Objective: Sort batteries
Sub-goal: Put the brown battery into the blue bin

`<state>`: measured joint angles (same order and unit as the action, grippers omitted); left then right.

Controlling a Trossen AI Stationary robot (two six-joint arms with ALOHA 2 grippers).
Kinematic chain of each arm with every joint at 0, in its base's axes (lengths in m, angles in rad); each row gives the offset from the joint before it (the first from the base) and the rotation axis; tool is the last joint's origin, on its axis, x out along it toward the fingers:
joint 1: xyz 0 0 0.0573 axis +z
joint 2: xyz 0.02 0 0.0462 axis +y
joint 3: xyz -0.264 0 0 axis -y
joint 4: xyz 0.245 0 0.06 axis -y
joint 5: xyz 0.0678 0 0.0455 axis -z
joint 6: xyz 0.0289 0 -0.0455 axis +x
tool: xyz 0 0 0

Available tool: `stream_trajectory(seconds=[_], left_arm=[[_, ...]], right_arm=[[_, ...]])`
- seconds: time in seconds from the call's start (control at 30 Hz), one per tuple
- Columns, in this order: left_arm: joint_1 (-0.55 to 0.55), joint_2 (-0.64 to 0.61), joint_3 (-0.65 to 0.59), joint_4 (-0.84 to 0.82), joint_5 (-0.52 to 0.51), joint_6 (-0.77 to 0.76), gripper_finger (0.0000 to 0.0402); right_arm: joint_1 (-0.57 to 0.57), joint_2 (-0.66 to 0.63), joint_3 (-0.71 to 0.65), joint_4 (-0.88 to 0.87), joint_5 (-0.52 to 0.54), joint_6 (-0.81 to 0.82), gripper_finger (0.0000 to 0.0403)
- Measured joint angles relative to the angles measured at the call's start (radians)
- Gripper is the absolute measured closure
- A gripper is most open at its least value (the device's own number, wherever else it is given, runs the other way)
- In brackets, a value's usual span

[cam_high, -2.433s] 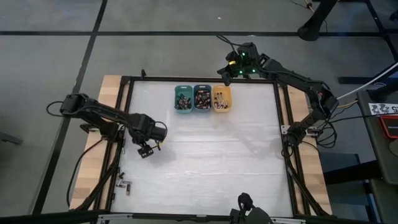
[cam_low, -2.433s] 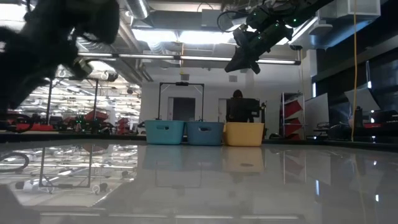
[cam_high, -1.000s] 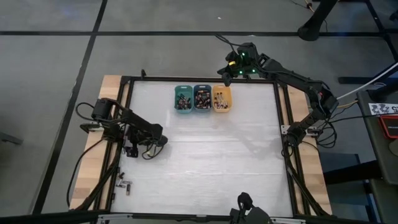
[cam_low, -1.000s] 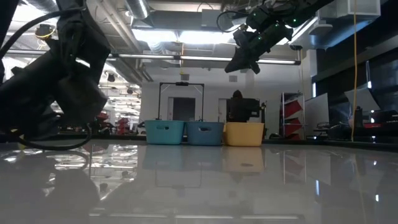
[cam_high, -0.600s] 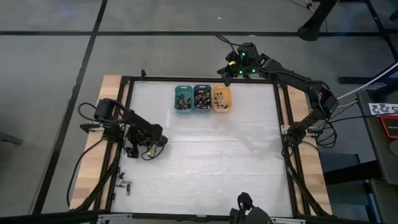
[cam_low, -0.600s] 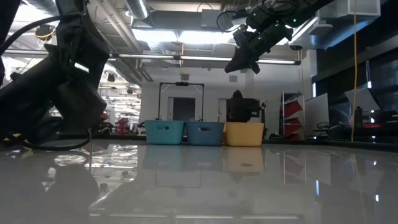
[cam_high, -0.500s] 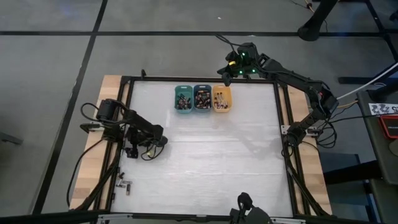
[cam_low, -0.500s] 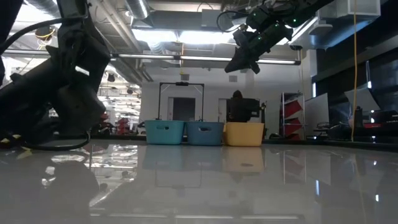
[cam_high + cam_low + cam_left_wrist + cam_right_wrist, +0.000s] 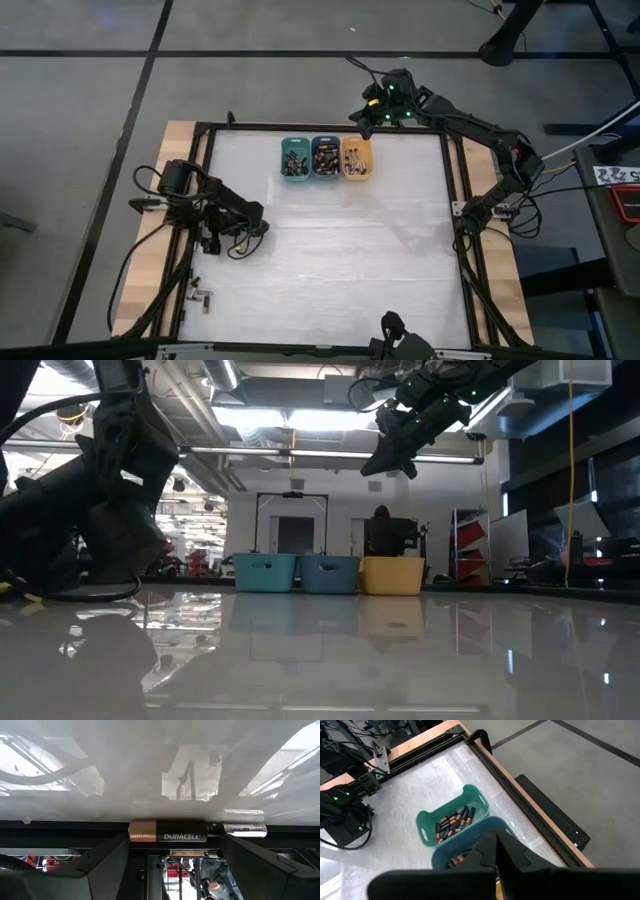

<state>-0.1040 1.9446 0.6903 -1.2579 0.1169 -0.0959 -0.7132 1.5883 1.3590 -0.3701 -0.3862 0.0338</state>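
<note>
Table top is looking glossy white, mirroring ceiling lights in the low view. Edge boards are showing pale bare wood, frame matt black metal. Bins are looking smooth plastic. Battery is showing satin black wrap, coppery metallic band.

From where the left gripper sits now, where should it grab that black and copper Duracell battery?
Grip the black and copper Duracell battery across its round middle, after turning the open left gripper about a quarter turn. It lies on its side along the table's edge, lengthwise between the fingers, so as they are now they would likely close on its ends.
</note>
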Motion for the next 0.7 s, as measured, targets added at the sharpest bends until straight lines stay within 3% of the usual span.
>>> stream_trajectory(seconds=[0.43,0.7], left_arm=[[-0.001,0.000,-0.005,0.010,-0.005,0.000,0.0094],[-0.001,-0.001,-0.009,0.017,-0.008,-0.002,0.0137]], right_arm=[[0.000,0.000,0.000,-0.008,-0.001,0.000,0.0403],[0.000,0.000,0.000,-0.017,-0.043,0.000,0.0403]])
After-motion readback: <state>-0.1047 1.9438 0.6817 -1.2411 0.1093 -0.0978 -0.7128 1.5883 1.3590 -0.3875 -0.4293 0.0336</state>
